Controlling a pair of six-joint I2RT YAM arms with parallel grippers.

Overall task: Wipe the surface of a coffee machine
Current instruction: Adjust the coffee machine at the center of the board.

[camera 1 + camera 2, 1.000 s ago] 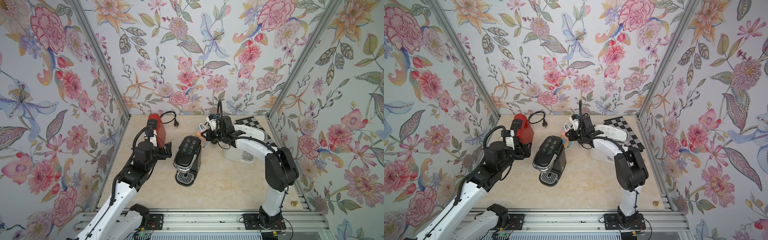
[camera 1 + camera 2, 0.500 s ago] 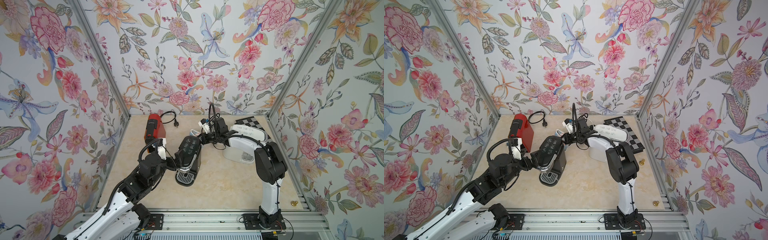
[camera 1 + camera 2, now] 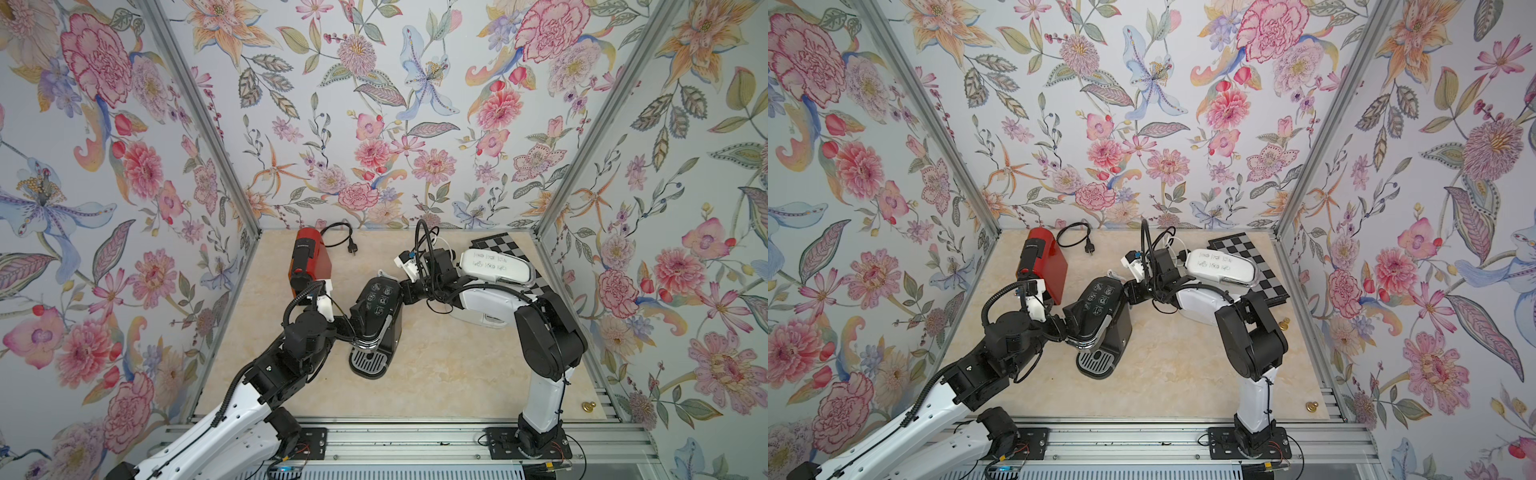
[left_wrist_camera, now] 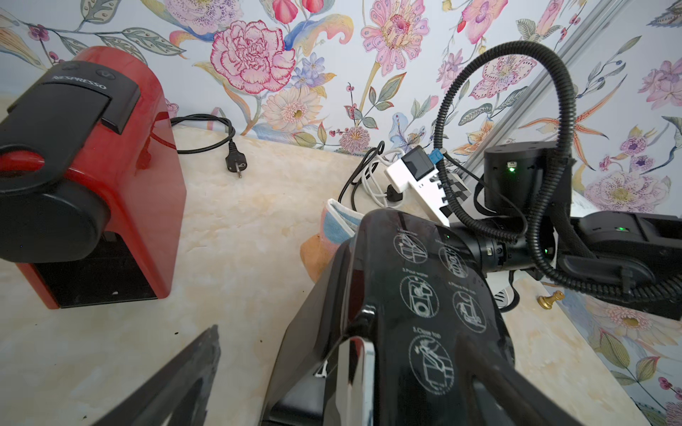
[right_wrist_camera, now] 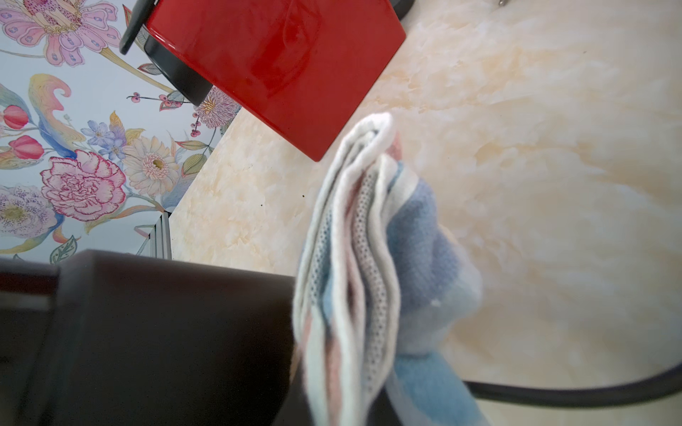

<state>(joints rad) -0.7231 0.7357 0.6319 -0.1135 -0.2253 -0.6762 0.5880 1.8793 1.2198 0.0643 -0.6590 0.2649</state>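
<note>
Left gripper (image 3: 350,326) is spread wide open right at the front of the black coffee machine (image 3: 376,316), on the side facing its own arm; in the left wrist view one finger (image 4: 192,372) hangs off to the machine's side with a clear gap, the other sits over the glossy top by the printed icons, can't tell if it's actually touching. Right gripper (image 3: 406,290) is at the opposite, back end of that machine, clamped down on a folded striped cloth (image 5: 369,258); the cloth is blue, white and pink, and it's up against the machine's back upper edge. The machine itself stands upright about mid-table (image 3: 449,374), drip tray toward the arm bases. Just beyond it on the left-arm side is a red coffee machine (image 3: 309,262), its black cable and plug (image 3: 347,239) loose behind; beyond it on the right-arm side are a white lidded thing (image 3: 494,266) and a checkered board (image 3: 505,245).
</note>
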